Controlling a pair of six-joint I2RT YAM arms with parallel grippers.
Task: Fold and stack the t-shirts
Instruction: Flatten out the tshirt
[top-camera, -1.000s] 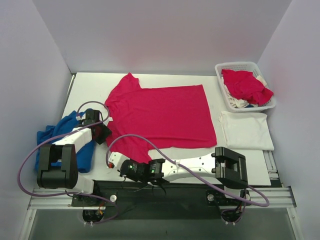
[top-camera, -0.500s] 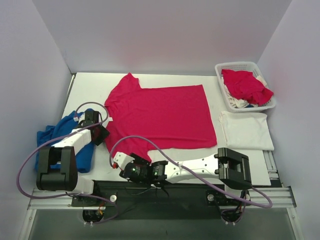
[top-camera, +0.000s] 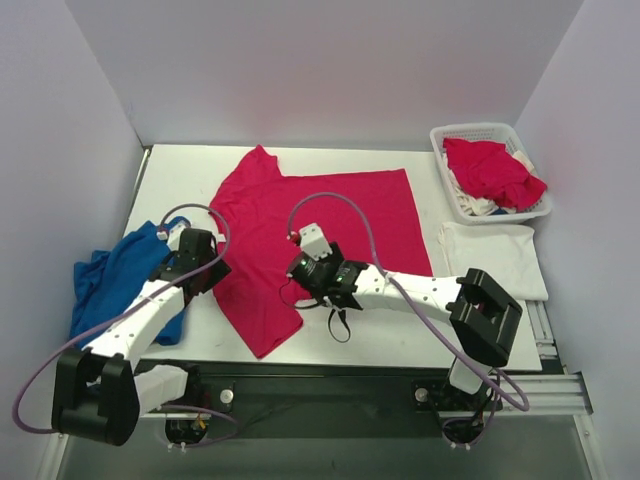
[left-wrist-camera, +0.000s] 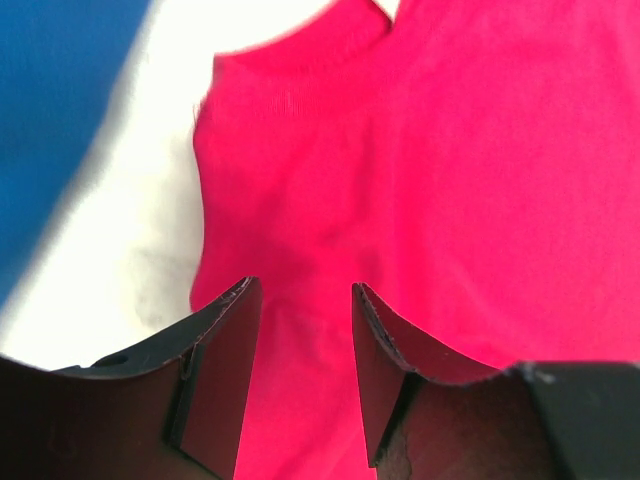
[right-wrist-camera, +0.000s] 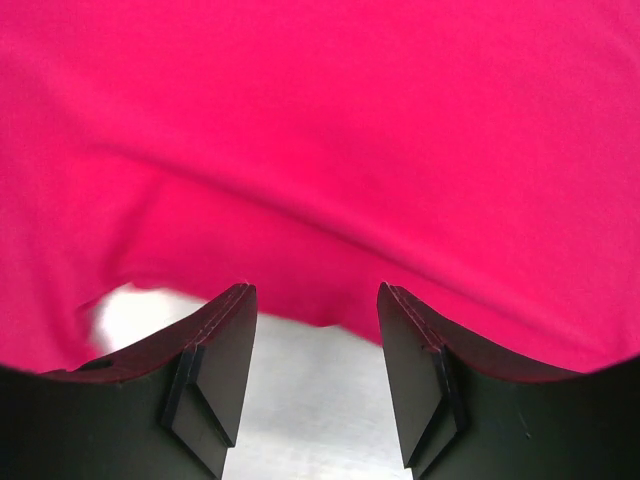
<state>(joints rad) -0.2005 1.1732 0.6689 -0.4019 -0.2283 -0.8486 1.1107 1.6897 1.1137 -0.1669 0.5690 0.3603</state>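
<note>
Item: red t-shirt (top-camera: 340, 215), spread flat across the middle of the surface (top-camera: 180, 170). The collar lies toward the left edge and the hem toward the right edge.
Look: plain, bright pinkish-red, short sleeves. One sleeve points to the far edge, the other to the near edge. The near side shows a shallow ripple.
Other shirts: white t-shirt (top-camera: 492, 262), folded flat by the right edge. A crumpled red t-shirt (top-camera: 490, 170) sits in the basket (top-camera: 440, 135) at the far right corner.
Handling (judged): light and limp, with no stiffness. It will likely sag and drag when lifted.
Where to hold (judged): pinch an edge, sleeve or shoulder, not the flat middle. Two pinches along one side should keep the fold line straight.
Left hand (left-wrist-camera: 300, 340): over the shoulder beside the collar, fingers partly apart, nothing between them.
Right hand (right-wrist-camera: 315, 340): at the shirt's near edge, fingers apart, holding nothing. Bare surface shows below.
Aside: blue cloth (top-camera: 110, 275) at the left edge.
</note>
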